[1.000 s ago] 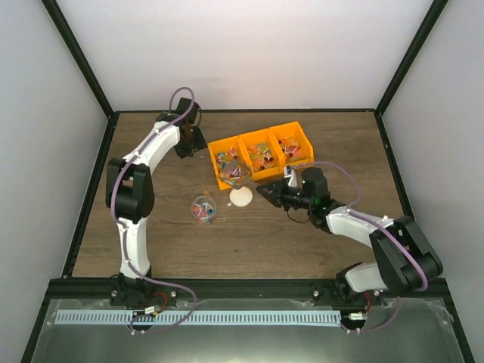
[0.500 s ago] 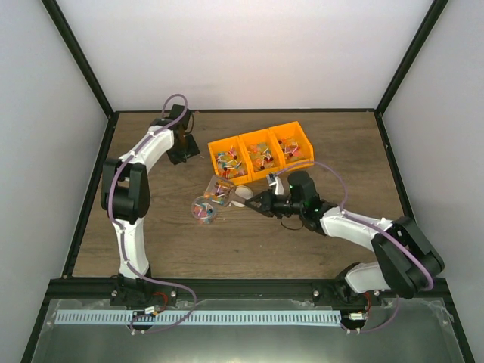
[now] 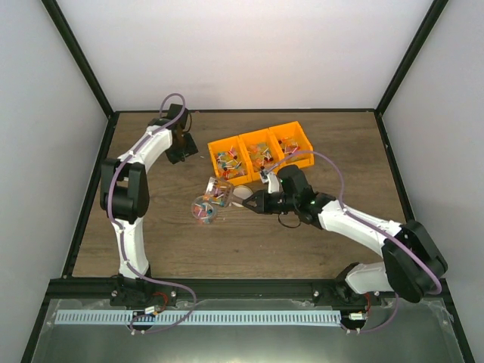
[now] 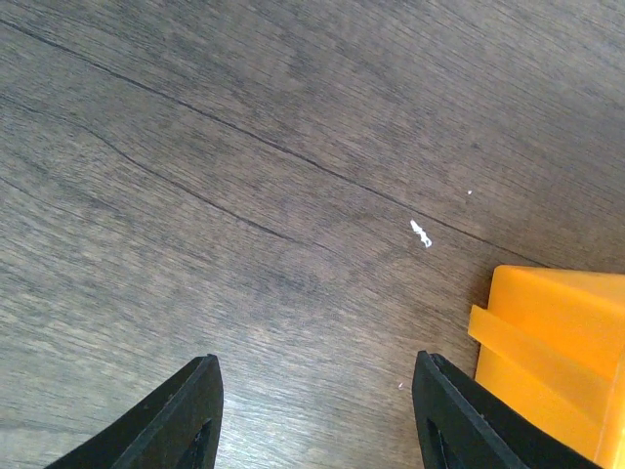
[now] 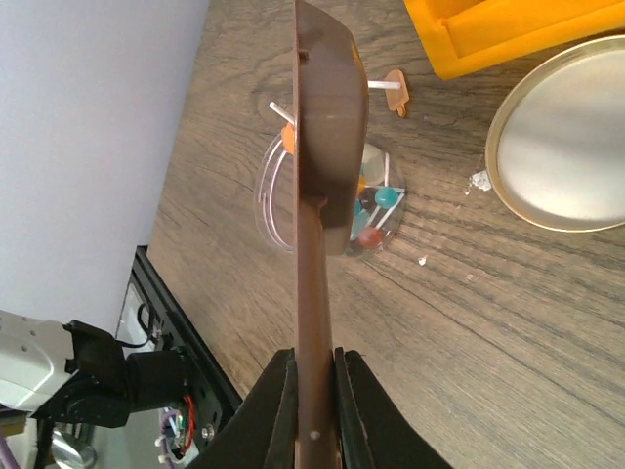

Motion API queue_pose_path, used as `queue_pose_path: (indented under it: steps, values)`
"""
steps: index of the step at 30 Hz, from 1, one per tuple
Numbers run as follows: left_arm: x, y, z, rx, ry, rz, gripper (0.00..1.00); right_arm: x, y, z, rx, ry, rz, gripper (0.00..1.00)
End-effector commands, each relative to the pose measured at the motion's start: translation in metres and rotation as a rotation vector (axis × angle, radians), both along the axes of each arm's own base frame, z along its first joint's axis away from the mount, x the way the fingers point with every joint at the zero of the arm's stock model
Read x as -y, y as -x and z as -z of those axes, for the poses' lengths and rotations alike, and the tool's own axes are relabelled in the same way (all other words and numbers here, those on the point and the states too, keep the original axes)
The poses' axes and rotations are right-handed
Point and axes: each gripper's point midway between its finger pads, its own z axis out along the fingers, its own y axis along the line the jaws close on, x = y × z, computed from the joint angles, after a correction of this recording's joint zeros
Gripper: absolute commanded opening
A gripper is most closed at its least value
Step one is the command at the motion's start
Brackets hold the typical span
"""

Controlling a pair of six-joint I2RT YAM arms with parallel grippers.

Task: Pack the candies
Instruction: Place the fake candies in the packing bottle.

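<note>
Gripping brown scoop (image 5: 327,147) by handle, right gripper (image 5: 314,369) holds it edge-on over clear cup (image 5: 386,220). Candies (image 3: 259,156) sit in orange bin (image 3: 299,161) compartments and cup. Left gripper (image 4: 312,410) spread wide over table (image 4: 244,147), beside bin corner.

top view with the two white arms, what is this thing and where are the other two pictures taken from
The machine is a two-armed robot bolted to a wooden table, each arm ending in a two-finger gripper. The top picture comes from a fixed camera above and behind the arms; the other two come from cameras on the wrists. The left gripper is open and empty over bare wood beside an orange bin. The right gripper clamps the handle of a brown scoop, near a clear round tub with a few candies in it. A cream lid lies next to the tub. The bin's three compartments hold more candies.
</note>
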Motion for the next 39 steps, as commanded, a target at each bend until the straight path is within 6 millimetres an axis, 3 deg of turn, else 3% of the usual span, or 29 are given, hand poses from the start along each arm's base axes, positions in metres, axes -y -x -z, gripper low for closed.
queue_pose_path:
  steps: [1,18,39]
  values:
    - [-0.003,-0.001,-0.01,0.029,0.001,0.004,0.56,0.001,-0.001,-0.016,0.083,0.061,-0.012,0.01]
    - [-0.004,-0.001,-0.006,0.025,-0.002,0.011,0.56,-0.007,0.005,-0.042,0.211,0.258,-0.031,0.01]
    - [-0.003,0.002,-0.002,0.017,0.0,0.019,0.56,-0.023,0.021,-0.054,0.321,0.54,-0.061,0.01]
